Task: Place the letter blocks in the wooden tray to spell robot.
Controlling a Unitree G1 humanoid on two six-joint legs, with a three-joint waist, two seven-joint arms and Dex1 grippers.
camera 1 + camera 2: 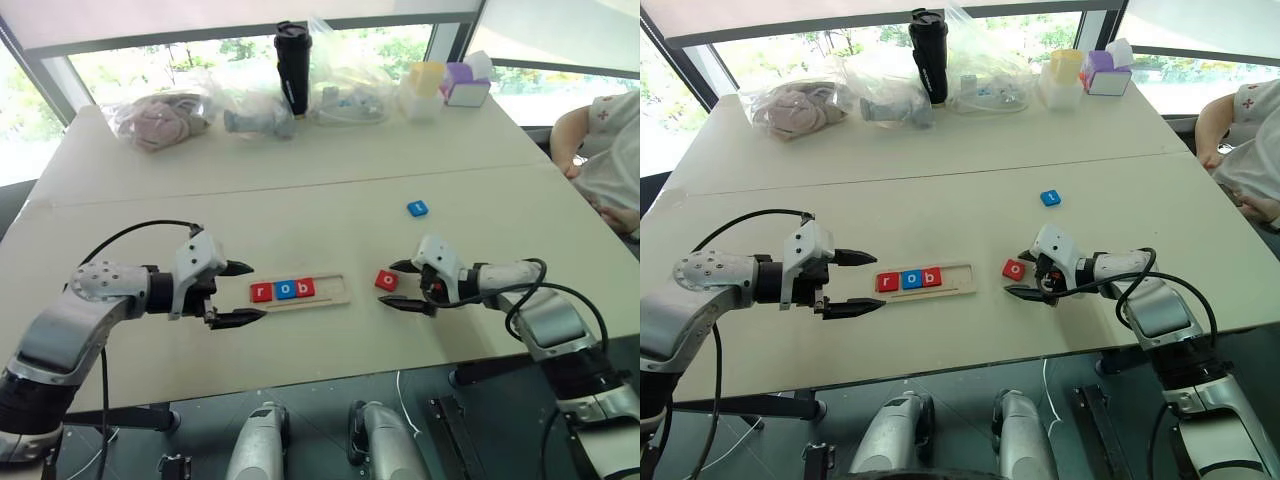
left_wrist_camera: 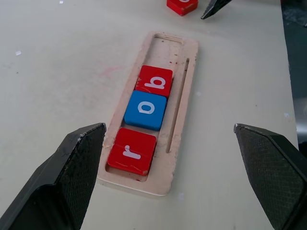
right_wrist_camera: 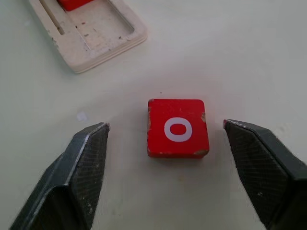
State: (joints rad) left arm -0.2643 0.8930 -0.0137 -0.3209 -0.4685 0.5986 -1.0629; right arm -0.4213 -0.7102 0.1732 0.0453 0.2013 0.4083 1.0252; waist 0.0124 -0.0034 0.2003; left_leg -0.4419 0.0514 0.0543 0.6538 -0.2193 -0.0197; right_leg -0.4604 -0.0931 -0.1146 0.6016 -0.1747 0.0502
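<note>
The wooden tray (image 1: 335, 296) lies across the near middle of the table. Its left end holds a red "r" block (image 2: 132, 152), a blue "o" block (image 2: 145, 109) and a red "b" block (image 2: 155, 81); its right end is bare. My left gripper (image 1: 257, 291) hangs open at the tray's left end, one finger on each side of it. A red "o" block (image 3: 177, 128) lies flat on the table just right of the tray. My right gripper (image 3: 165, 127) is open around it, fingers (image 3: 88, 158) clear of its sides. Farther back lies a blue block (image 1: 417, 208).
Along the far edge stand a black tumbler (image 1: 293, 65), clear plastic bags (image 1: 250, 100), a bag of pink cloth (image 1: 155, 115) and yellow (image 1: 427, 85) and purple (image 1: 466, 85) boxes. A person's arm (image 1: 585, 140) rests at the table's right edge.
</note>
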